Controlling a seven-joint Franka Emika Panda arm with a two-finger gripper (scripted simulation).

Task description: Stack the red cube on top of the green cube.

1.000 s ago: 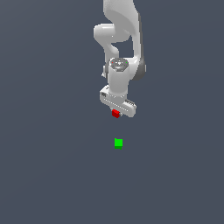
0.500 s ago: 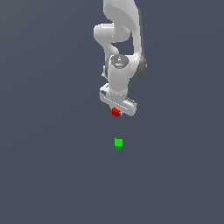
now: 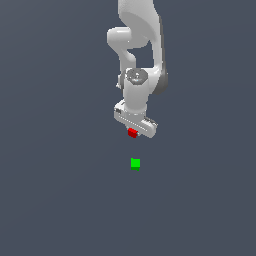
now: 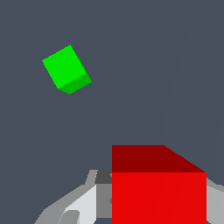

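There are two cubes in all: one red cube (image 3: 132, 132) and one green cube (image 3: 135, 163). There is one robot arm (image 3: 137, 60), carrying one end effector (image 3: 134, 131). The red cube sits right at the end effector, between its fingers. The green cube lies apart from the end effector, on the dark grey floor (image 3: 55, 190), lower in the exterior view. The wrist view gives the same count: one red cube (image 4: 158, 188), one green cube (image 4: 66, 68).

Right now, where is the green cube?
The green cube sits alone on the grey floor, in the exterior view just below the claw holding the red cube, apart from both.
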